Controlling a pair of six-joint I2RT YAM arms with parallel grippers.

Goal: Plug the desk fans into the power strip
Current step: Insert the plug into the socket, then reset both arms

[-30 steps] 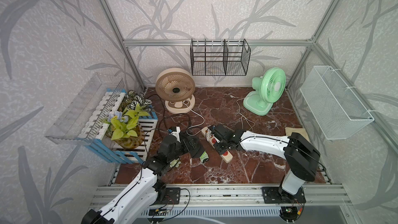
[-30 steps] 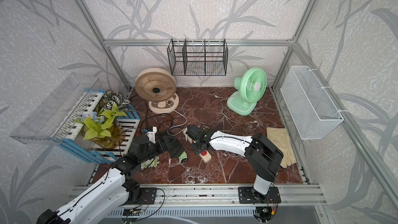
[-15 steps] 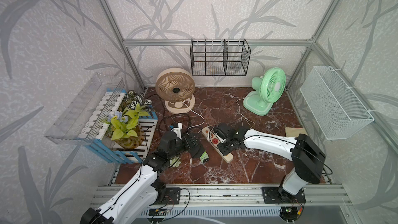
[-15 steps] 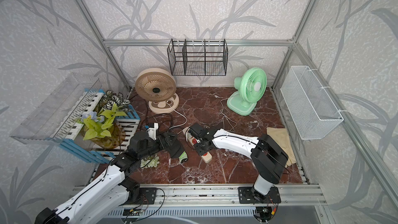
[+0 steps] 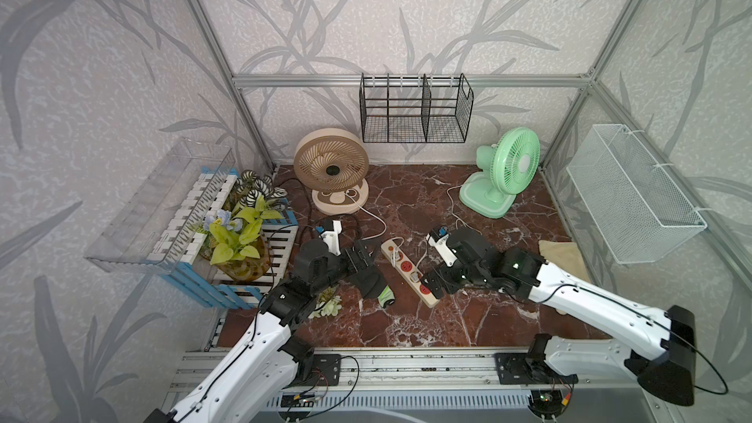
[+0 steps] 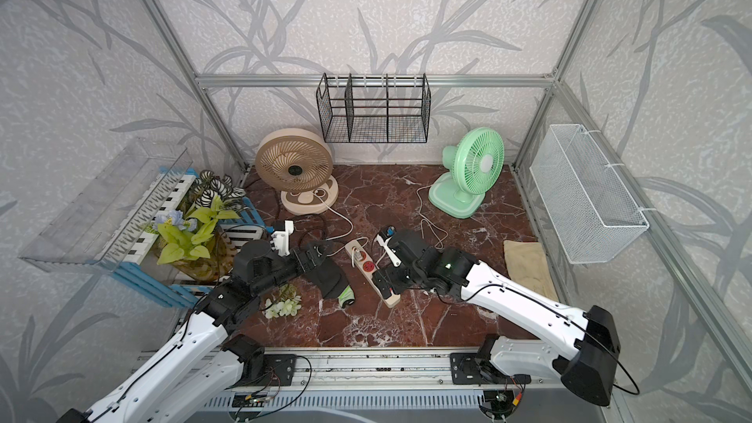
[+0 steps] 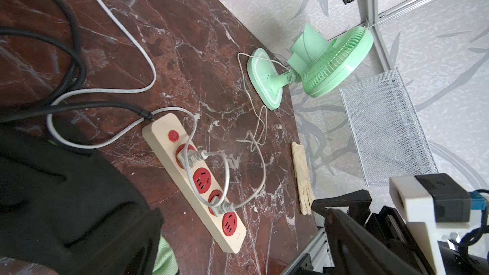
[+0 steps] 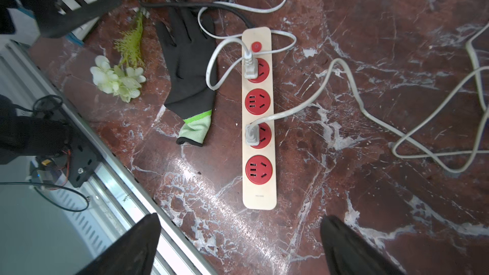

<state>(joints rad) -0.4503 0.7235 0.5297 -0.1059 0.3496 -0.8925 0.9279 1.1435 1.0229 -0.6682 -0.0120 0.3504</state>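
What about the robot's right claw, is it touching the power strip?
Apart. In the right wrist view the right gripper stands open, its fingers short of the end of the power strip, with bare marble tabletop between.

Two desk fans: one beige fan (image 5: 331,164), one green fan (image 5: 513,164). One power strip (image 8: 259,117), with four red sockets (image 8: 257,101) and one red button (image 8: 256,47); two sockets are taken, by one plug (image 8: 250,68) and a second plug (image 8: 252,134), two stand free. Three cords: one black cord (image 7: 119,105), one thick white cord (image 7: 119,90), one thin white cord (image 8: 356,93). Two gloves: one black glove (image 8: 188,56), one cream glove (image 7: 301,170). Two wall baskets: one black wire basket (image 5: 415,109), one white mesh basket (image 5: 635,197). One clear tray (image 5: 158,205), one blue-and-white crate (image 5: 191,284), one amber vase (image 5: 244,264), one loose flower sprig (image 8: 119,80). Two robot arms: left arm (image 5: 260,343), right arm (image 5: 590,303).
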